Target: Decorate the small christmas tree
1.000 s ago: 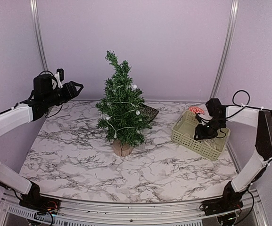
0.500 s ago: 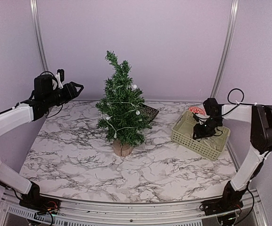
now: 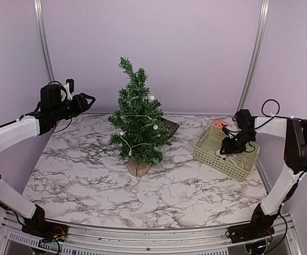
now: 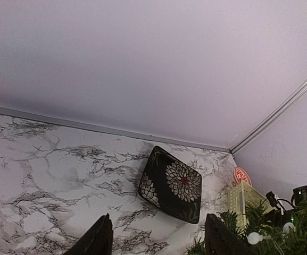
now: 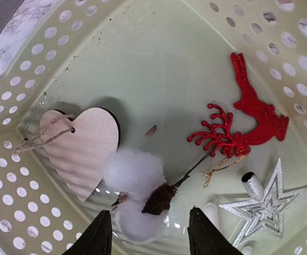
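Since a second ago, the right gripper (image 3: 229, 150) has shifted a little inside the basket (image 3: 212, 155), its wrist drawing slightly toward the far side. The left arm has barely stirred, and the tree (image 3: 137, 125) has not moved.

The tree stands upright on its log base near the middle of the table (image 3: 79, 180), somewhat toward the far side, with the basket well apart on the right. A string of white bulbs (image 3: 151, 98) is already draped through its branches, and we see no other ornament on it.

In the right wrist view the gripper (image 5: 149, 212) hangs low over a cotton sprig (image 5: 134, 172), with its jaws apart on either side of the sprig and clamped on nothing. Also on the basket floor (image 5: 142, 53) lie a wooden heart (image 5: 81, 146), a red reindeer (image 5: 243, 125) and a silver star (image 5: 265, 207).

The left gripper (image 3: 86, 98) hovers high at the far left, jaws apart and empty, facing the tree. Its camera shows a dark flowered dish (image 4: 172, 183) on the table.

We judge the task to be in its early part. The lights are on, every basket ornament remains to be hung, and the cotton sprig looks like the next pick.
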Available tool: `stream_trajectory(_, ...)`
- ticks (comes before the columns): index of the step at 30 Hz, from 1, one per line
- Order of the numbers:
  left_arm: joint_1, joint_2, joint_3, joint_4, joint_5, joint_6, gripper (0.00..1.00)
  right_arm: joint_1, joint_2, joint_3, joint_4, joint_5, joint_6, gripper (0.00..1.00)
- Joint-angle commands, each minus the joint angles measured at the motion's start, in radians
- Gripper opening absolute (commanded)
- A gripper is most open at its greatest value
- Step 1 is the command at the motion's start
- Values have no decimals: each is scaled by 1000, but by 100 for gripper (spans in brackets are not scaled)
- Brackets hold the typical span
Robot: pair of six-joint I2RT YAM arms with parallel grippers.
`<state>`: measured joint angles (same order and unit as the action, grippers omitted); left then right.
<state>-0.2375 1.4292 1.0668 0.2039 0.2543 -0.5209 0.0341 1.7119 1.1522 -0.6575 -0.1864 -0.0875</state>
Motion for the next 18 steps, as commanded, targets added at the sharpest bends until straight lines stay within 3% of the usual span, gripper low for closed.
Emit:
stream_trajectory(1,6,5,27,5,12,1,59,-2,47,57,27,-65,1,46)
stream_trajectory(7,9,-6,21,5,12,1,59,-2,81,78,15,-71,-6,26)
stream_trajectory(15,9,-23,-1,11,12,-20,58,-2,-44,46,-28,-37,7,0)
stream_trajectory(18,9,-38,-14,22,14,-31,57,2,-139,49,-30,-44,5,0)
